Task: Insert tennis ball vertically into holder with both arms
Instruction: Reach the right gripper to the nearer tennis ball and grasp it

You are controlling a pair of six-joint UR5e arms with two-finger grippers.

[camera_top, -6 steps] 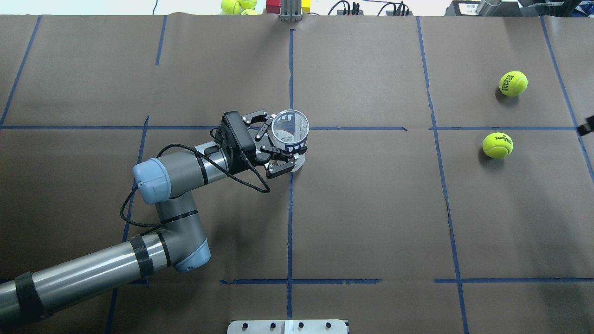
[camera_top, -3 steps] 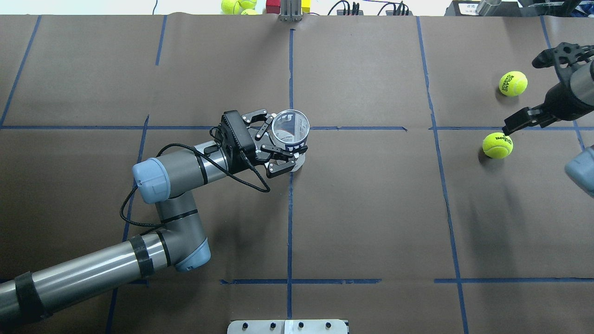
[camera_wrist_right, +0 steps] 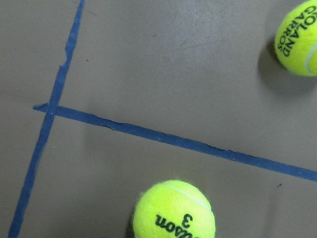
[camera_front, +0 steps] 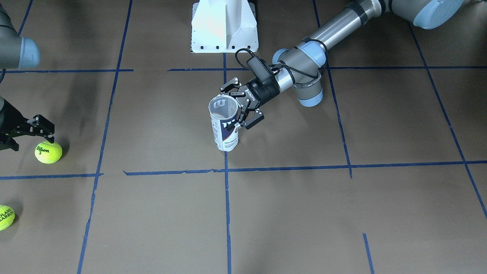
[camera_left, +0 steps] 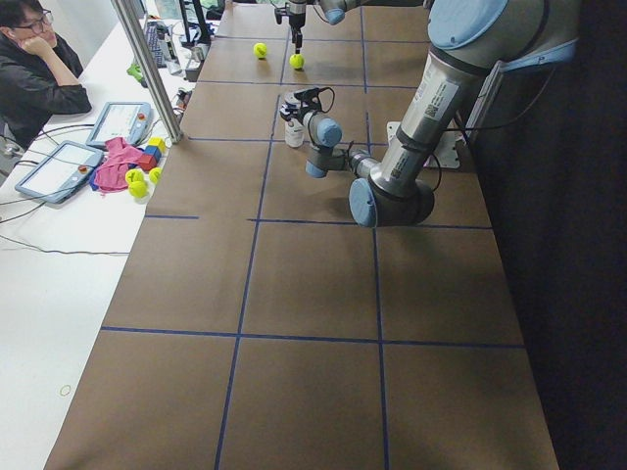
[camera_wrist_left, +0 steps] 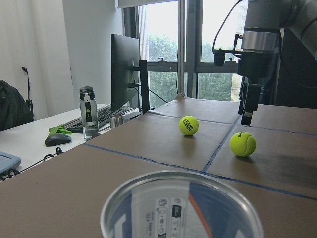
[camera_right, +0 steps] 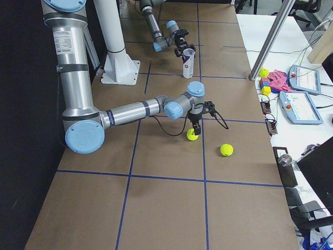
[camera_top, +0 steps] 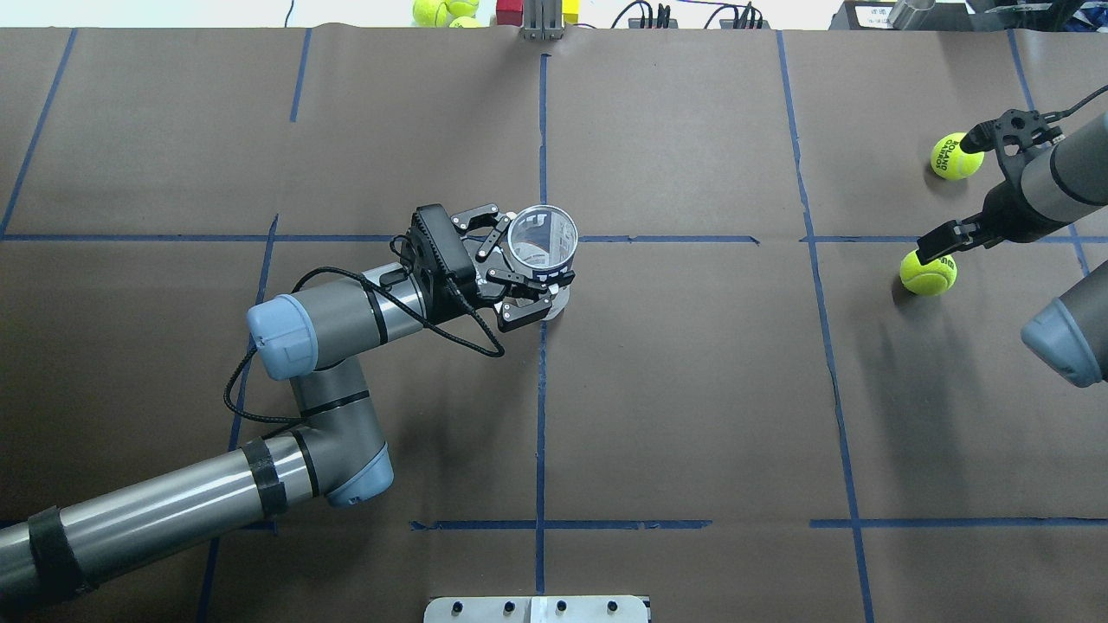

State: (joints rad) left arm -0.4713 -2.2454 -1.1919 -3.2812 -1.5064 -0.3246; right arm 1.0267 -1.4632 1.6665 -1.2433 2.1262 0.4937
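Note:
The clear holder with its navy and white label stands upright at the table's centre, open end up; it also shows in the front view. My left gripper is shut on the holder near its top. The holder's rim fills the bottom of the left wrist view. My right gripper is open and hangs above the far right of the table. One finger is over the Wilson tennis ball, the other to the right of it. Both balls show in the right wrist view: Wilson, Roland Garros.
The white pedestal base stands at the robot's side of the table. More tennis balls and coloured blocks lie past the far edge. A metal plate sits at the near edge. An operator sits beside the table.
My right arm has come in from the right edge and moved left and down, so that its open gripper now hangs over the Wilson ball. The left arm and holder have not moved.

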